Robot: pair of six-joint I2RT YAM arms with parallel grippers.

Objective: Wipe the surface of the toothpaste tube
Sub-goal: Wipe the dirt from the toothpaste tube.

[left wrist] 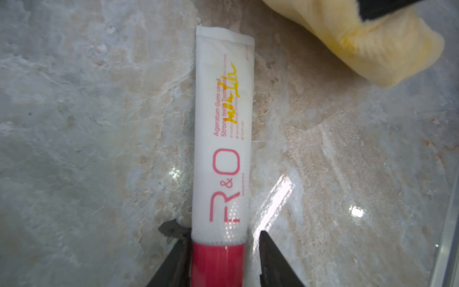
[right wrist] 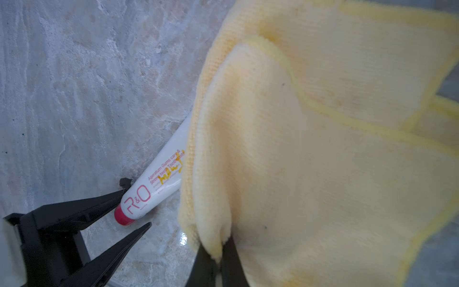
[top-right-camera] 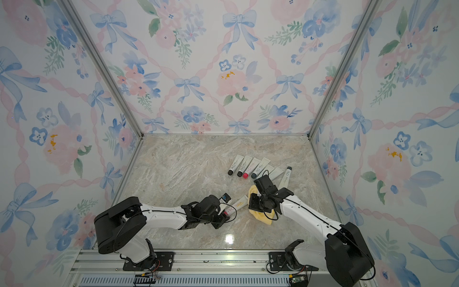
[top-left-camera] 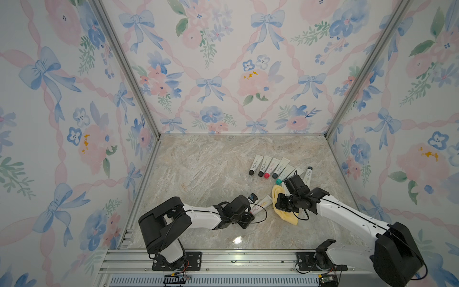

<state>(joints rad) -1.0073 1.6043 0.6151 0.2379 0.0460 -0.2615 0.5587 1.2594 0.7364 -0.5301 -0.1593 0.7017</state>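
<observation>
In both top views the white plastic toothpaste tube with a red cap [top-left-camera: 263,202] lay flat on the marble-patterned tabletop [top-left-camera: 198,174], between the two arms and well apart from the row of spare tubes [top-left-camera: 270,167] further back. Its long axis ran on a slant, cap end at the left gripper [top-right-camera: 225,214], crimped end just beside the crumpled yellow microfibre cloth [top-left-camera: 288,216].

The left wrist view showed the left gripper's jaws astride the red cap, unclenched. One finger looked to touch the tube's shoulder, while bare tabletop showed between the other finger and the cap. The tube stretched straight away from the jaws, with an orange-yellow scribble [left wrist: 232,99] on its far half.

In the right wrist view the right gripper [right wrist: 221,251] was clenched on a fold of the cloth, which hid the crimped end from this camera. The scribble lay at the cloth's edge, so the right gripper was the nearer to it. The wipe would likely run along the tube toward the cap, once the left jaws pinched.
</observation>
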